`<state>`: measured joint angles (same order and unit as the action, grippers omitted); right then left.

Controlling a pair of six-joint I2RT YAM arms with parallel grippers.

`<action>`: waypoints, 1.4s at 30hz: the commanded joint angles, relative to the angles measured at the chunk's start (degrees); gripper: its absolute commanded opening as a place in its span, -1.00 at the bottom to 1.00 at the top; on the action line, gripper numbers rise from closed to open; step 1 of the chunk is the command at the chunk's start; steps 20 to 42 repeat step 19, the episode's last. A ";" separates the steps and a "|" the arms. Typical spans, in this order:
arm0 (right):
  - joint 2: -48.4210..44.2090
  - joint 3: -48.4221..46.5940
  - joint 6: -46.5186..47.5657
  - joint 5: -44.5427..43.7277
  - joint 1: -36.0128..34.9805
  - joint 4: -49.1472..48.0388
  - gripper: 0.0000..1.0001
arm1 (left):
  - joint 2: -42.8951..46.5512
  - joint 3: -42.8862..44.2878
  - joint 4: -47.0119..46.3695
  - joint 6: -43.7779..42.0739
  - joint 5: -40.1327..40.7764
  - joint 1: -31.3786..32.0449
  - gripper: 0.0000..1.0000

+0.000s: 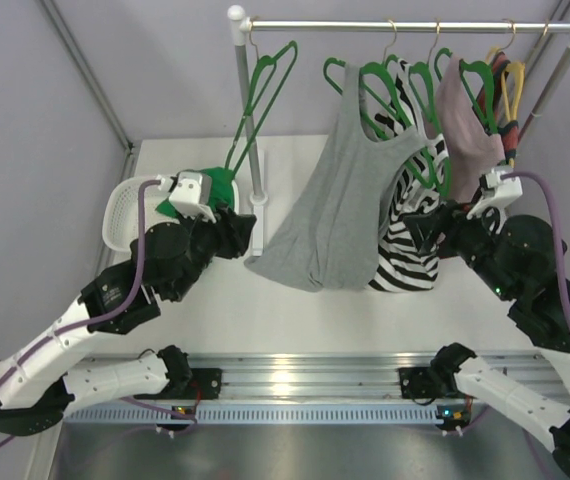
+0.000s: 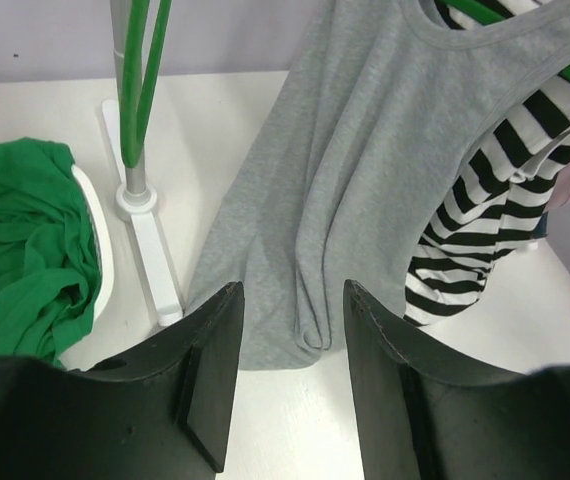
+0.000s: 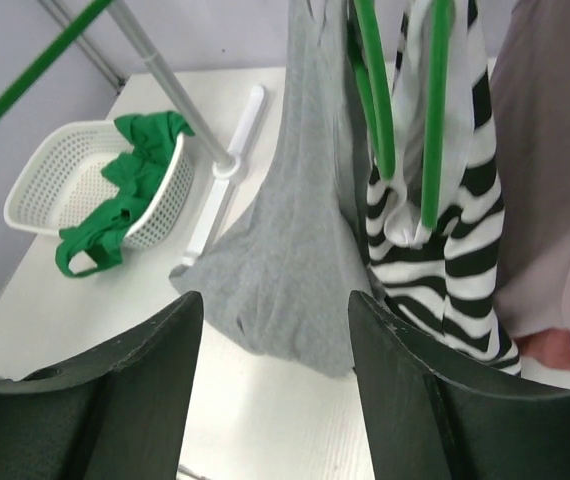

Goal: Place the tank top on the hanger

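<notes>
The light-grey tank top (image 1: 343, 195) hangs from a green hanger (image 1: 380, 85) on the rail, its hem resting on the table. It also shows in the left wrist view (image 2: 355, 170) and the right wrist view (image 3: 290, 260). My left gripper (image 1: 248, 228) is open and empty, just left of the hem; in its own view (image 2: 290, 330) the hem lies beyond the fingertips. My right gripper (image 1: 427, 232) is open and empty, right of the top, against the striped top; in its view (image 3: 277, 320) the hem lies ahead.
A black-and-white striped top (image 1: 412, 240) hangs right of the tank top, with a pinkish garment (image 1: 465, 130) and yellow hangers (image 1: 510, 85) beyond. A white basket (image 1: 125, 210) with a green garment (image 1: 210, 185) stands at left. The rack post (image 1: 248, 140) and its foot (image 2: 155, 265) stand between.
</notes>
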<state>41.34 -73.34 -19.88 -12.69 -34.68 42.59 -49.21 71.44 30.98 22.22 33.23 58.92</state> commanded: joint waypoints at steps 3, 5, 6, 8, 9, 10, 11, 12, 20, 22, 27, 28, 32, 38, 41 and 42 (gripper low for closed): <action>-6.17 9.25 -4.37 3.46 0.75 1.62 0.22 | 1.31 -3.05 0.48 2.39 1.92 -0.12 -0.01; -7.50 13.30 -5.17 3.90 0.75 1.80 0.22 | 1.57 -4.19 0.57 3.27 2.10 -0.12 -0.01; -8.55 14.62 -5.78 4.16 0.84 1.71 0.22 | 1.66 -4.55 0.48 3.62 2.27 -0.12 -0.02; -9.43 17.78 -6.40 4.69 0.75 1.62 0.22 | 2.27 -5.95 0.57 4.15 2.97 -0.12 -0.01; -10.22 19.53 -6.84 4.86 0.75 1.45 0.22 | 2.36 -6.31 0.57 4.58 3.50 -0.12 -0.02; -10.75 20.42 -7.10 4.95 0.75 1.18 0.22 | 2.37 -6.66 0.66 4.85 3.77 -0.12 -0.02; -11.02 21.39 -7.36 4.95 0.75 0.83 0.22 | 2.37 -7.53 0.83 5.03 4.03 -0.12 -0.02; -11.98 22.35 -7.98 5.21 0.75 0.39 0.22 | 2.45 -8.06 1.10 5.64 4.21 -0.12 -0.02; -13.13 27.63 -8.69 4.95 0.75 -0.93 0.22 | 4.91 -12.20 1.54 7.75 5.52 -0.12 -0.02; -13.13 27.63 -8.69 4.95 0.75 -0.93 0.22 | 4.91 -12.20 1.54 7.75 5.52 -0.12 -0.02; -13.13 27.63 -8.69 4.95 0.75 -0.93 0.22 | 4.91 -12.20 1.54 7.75 5.52 -0.12 -0.02; -13.13 27.63 -8.69 4.95 0.75 -0.93 0.22 | 4.91 -12.20 1.54 7.75 5.52 -0.12 -0.02; -13.13 27.63 -8.69 4.95 0.75 -0.93 0.22 | 4.91 -12.20 1.54 7.75 5.52 -0.12 -0.02; -13.13 27.63 -8.69 4.95 0.75 -0.93 0.22 | 4.91 -12.20 1.54 7.75 5.52 -0.12 -0.02; -13.13 27.63 -8.69 4.95 0.75 -0.93 0.22 | 4.91 -12.20 1.54 7.75 5.52 -0.12 -0.02; -13.13 27.63 -8.69 4.95 0.75 -0.93 0.22 | 4.91 -12.20 1.54 7.75 5.52 -0.12 -0.02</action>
